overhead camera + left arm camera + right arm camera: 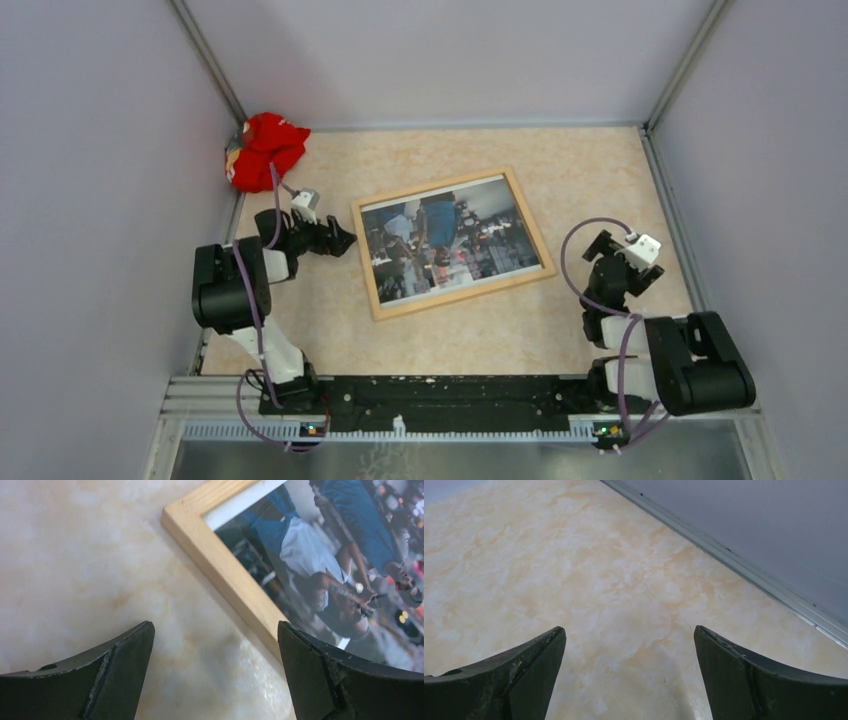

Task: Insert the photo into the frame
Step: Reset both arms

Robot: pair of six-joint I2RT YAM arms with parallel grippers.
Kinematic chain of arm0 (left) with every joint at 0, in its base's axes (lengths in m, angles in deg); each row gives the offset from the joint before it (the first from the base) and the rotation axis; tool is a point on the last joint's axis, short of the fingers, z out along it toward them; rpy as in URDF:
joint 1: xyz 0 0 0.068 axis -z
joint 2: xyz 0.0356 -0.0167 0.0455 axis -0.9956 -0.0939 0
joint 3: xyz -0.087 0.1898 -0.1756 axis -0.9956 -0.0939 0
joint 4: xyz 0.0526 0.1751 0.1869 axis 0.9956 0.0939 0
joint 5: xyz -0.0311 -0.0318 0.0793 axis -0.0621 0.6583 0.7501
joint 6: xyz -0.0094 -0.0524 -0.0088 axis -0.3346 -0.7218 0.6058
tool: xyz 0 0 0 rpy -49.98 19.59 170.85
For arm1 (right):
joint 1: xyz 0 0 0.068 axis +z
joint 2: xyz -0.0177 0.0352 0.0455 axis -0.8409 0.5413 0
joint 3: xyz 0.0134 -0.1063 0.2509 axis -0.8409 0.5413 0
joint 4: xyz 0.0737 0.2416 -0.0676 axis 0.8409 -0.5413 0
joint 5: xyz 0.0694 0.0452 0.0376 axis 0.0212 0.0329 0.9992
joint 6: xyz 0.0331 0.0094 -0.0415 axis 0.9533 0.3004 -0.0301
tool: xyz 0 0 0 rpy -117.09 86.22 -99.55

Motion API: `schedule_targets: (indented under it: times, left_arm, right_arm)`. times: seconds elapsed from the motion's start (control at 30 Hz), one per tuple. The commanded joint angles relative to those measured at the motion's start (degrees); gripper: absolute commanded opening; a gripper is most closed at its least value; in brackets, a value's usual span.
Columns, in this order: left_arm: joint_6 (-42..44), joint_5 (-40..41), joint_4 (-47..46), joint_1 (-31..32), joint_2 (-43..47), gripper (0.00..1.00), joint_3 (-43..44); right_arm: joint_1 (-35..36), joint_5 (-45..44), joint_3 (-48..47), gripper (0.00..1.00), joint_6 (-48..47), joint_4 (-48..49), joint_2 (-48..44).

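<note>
The large thin print of a crowd scene in blue, white and dark tones (448, 238) is lying picture-side up inside the thin light natural-wood rectangular frame (465, 295), which is resting flat near the middle of the beige marble-patterned table (600, 180), turned slightly out of square with the table's edges. A narrow white border is showing between the print (320, 565) and the wooden rail (225, 570) in my left wrist view.

My left gripper (345, 238) is hovering low just beside the frame's left rail, near its far corner. Its dark fingers (120, 670) are standing wide apart and holding nothing; one is sitting over bare tabletop, the other over the rail's edge, and I cannot tell whether that one is touching the wood.

My right gripper (603, 250) is hanging well apart from the frame on its right, its fingers (524, 675) also spread wide and empty, and its camera is looking at bare table and the metal strip (734, 560) under the grey wall.

A crumpled red cloth (265, 148) is lying in the far left corner.
</note>
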Motion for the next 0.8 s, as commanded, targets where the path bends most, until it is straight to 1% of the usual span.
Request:
schedule_targets:
  times: [0.0,0.07,0.13,0.2,0.23,0.27,0.3,0.33,0.37,0.4,0.47,0.5,0.57,0.63,0.77]
  left_arm:
    - [-2.5,6.2,-18.5,-0.3,8.7,0.99,-11.2]
    - [-1.4,8.2,-29.3,0.8,12.3,0.99,-18.4]
    - [0.9,11.3,-34.0,3.1,14.8,0.99,-23.0]
    - [2.3,16.7,-36.0,5.6,15.6,0.99,-25.2]
    - [2.0,21.0,-35.0,6.8,15.2,0.99,-24.9]
    - [2.5,21.6,-40.6,7.7,11.3,0.99,-25.6]
    - [2.2,21.0,-47.3,7.9,9.3,0.99,-26.6]
    - [2.7,20.9,-43.0,8.0,10.5,0.99,-25.6]
    - [3.5,21.4,-36.5,8.4,12.5,0.99,-24.1]
    - [3.8,22.2,-34.8,8.6,12.9,0.99,-24.0]
    - [3.7,22.1,-40.3,8.9,11.5,0.99,-25.4]
    - [3.7,22.3,-41.3,8.9,11.4,0.99,-25.6]
    - [3.6,22.1,-40.4,8.9,11.8,0.99,-25.5]
    - [3.7,22.2,-38.6,8.9,12.3,0.99,-25.1]
    - [3.7,22.2,-38.0,8.9,12.5,0.99,-25.0]
  right_arm:
    - [-0.2,0.3,2.3,0.99,-3.2,22.1,4.8]
    - [-0.2,3.2,2.6,0.99,-3.4,21.2,4.3]
    - [-0.2,5.9,3.6,0.99,-4.7,23.6,4.3]
    - [-0.2,11.6,4.7,0.99,-7.7,28.4,5.7]
    - [-0.2,16.8,5.0,0.99,-9.6,29.8,7.0]
    - [-0.2,22.2,5.0,0.99,-11.8,31.4,9.2]
    - [-0.2,26.1,4.7,0.99,-13.9,34.9,13.5]
    - [0.7,25.3,4.5,0.99,-16.3,41.8,17.5]
    - [2.4,20.4,4.7,0.99,-16.7,41.9,17.3]
    - [2.5,20.2,3.8,0.99,-16.1,37.1,15.4]
    - [1.8,18.8,-1.1,0.99,-14.3,26.2,14.4]
    - [0.4,19.4,-2.9,0.99,-13.6,23.2,14.6]
    - [-1.8,21.6,-3.9,0.99,-9.7,18.6,13.3]
    - [-2.0,21.6,-3.4,0.99,-10.2,20.8,14.0]
    - [-1.9,21.7,-3.4,0.99,-10.1,20.6,13.7]
